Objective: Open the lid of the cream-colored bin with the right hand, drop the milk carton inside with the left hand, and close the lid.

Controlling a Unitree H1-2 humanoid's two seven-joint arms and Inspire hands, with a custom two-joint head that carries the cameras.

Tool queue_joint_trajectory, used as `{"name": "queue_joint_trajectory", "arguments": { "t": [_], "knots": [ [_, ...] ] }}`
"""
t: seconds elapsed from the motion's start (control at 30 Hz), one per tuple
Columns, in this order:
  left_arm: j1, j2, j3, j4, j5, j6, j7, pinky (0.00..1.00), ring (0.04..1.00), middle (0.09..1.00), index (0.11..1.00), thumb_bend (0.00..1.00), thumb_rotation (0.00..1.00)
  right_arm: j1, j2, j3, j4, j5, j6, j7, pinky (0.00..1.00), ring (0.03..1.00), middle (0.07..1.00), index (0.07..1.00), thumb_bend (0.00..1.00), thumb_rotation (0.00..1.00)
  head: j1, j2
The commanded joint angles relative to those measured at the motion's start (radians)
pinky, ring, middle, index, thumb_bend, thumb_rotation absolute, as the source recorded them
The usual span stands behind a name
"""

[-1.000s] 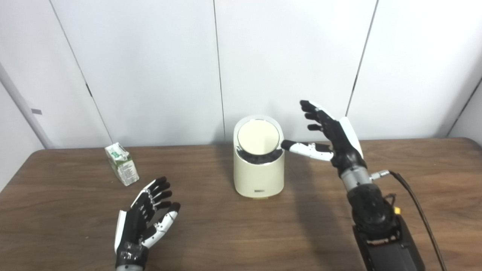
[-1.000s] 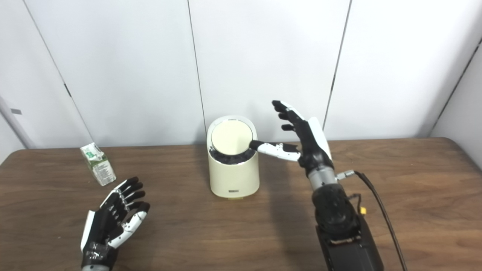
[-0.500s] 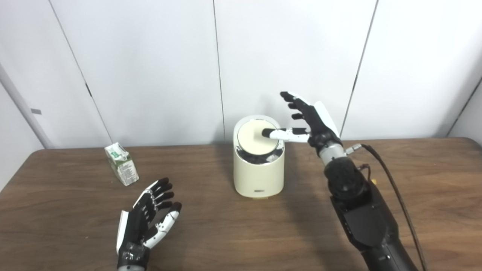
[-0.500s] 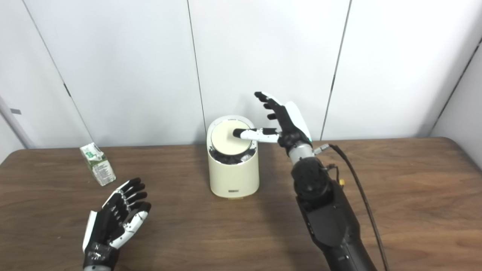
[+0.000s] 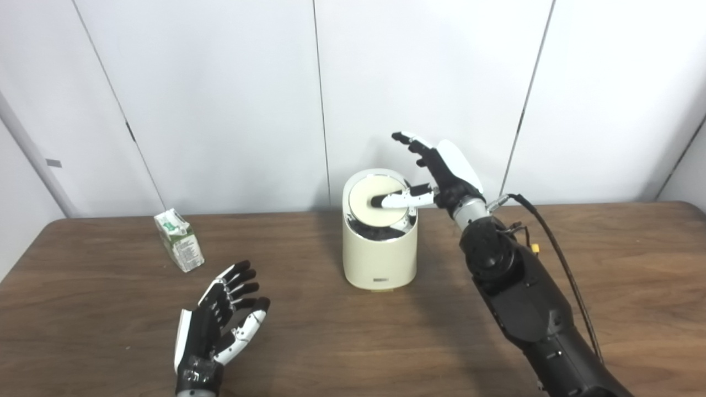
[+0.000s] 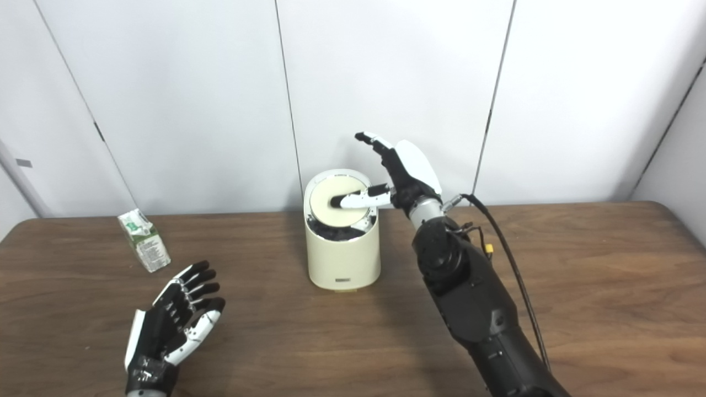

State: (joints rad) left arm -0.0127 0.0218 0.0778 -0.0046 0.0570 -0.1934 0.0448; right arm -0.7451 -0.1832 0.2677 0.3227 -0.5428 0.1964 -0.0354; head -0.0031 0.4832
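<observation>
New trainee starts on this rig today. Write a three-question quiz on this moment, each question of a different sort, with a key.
1. True or false: the milk carton is held in the left hand.
2. Multiple choice: which part of the right hand lies over the lid of the bin? A) thumb B) palm C) wrist
3. Fill in: the carton stands on the table to the ____ of the bin, as the cameras see it.

Key: 1. False; the left hand is open and empty, near the table's front edge. 2. A. 3. left.
</observation>
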Motion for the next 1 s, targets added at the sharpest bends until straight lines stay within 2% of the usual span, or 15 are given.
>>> {"name": "queue_joint_trajectory", "arguments": {
  "t": [0.0, 0.27, 0.6, 0.77, 0.97],
  "knots": [
    [0.047, -0.029, -0.018, 0.047, 0.006, 0.009, 0.013, 0.68, 0.745, 0.793, 0.837, 0.54, 0.21, -0.059, -0.019, 0.003, -0.022, -0.023, -0.034, -0.002, 0.81, 0.902, 0.912, 0.89, 0.84, 0.33, 0.002, 0.002],
    [0.042, -0.029, -0.016, 0.054, -0.003, 0.002, 0.01, 0.69, 0.757, 0.8, 0.844, 0.54, 0.2, -0.056, -0.045, 0.029, 0.007, -0.058, -0.034, 0.001, 0.83, 0.903, 0.905, 0.885, 0.85, 0.33, 0.002, 0.003],
    [0.045, -0.028, -0.013, 0.049, -0.007, 0.004, 0.008, 0.7, 0.756, 0.799, 0.839, 0.55, 0.21, -0.04, -0.061, 0.045, -0.025, -0.078, -0.015, 0.025, 0.83, 0.904, 0.903, 0.884, 0.85, 0.34, 0.001, 0.015],
    [0.045, -0.026, -0.014, 0.046, -0.002, 0.006, 0.009, 0.69, 0.753, 0.796, 0.841, 0.56, 0.23, -0.043, -0.082, 0.094, -0.048, -0.154, -0.009, 0.032, 0.86, 0.917, 0.906, 0.89, 0.85, 0.32, -0.001, 0.023],
    [0.04, -0.028, -0.017, 0.054, -0.001, -0.013, 0.009, 0.68, 0.748, 0.793, 0.839, 0.56, 0.24, -0.051, -0.087, 0.121, -0.046, -0.217, -0.006, 0.023, 0.89, 0.931, 0.911, 0.886, 0.87, 0.25, -0.002, 0.025]
  ]
}}
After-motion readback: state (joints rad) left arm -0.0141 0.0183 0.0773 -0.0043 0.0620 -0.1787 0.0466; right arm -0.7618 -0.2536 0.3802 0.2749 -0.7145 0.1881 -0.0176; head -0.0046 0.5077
